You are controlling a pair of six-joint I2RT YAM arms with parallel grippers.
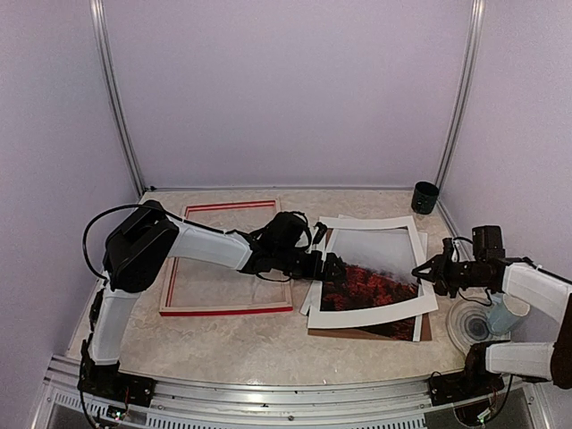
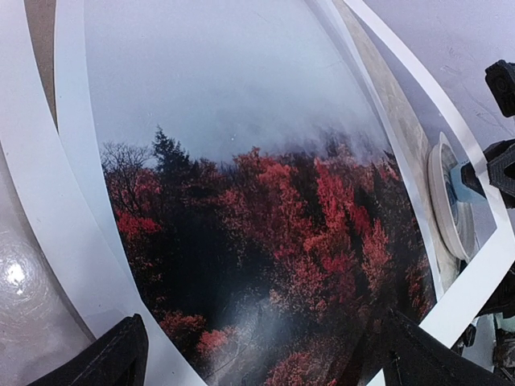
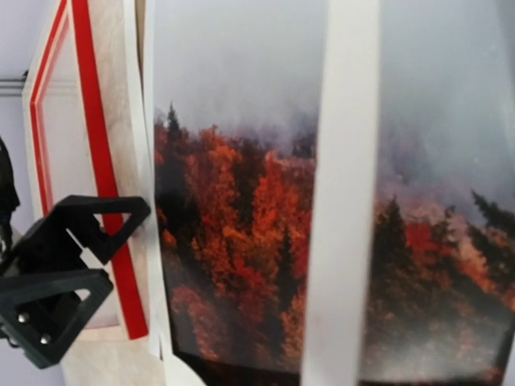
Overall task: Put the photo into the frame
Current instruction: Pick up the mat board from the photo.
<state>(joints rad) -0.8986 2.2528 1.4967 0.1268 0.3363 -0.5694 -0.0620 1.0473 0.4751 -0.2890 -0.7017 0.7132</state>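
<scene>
Red frame (image 1: 228,310), photo (image 1: 371,268) beside it

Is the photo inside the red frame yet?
Not yet. The photo is beside the frame, not in it; bare tabletop shows through the frame.

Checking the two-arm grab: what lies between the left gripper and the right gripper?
The photo, its autumn-tree print facing up, spans the stretch from left gripper to right gripper; the top view shows it.
</scene>
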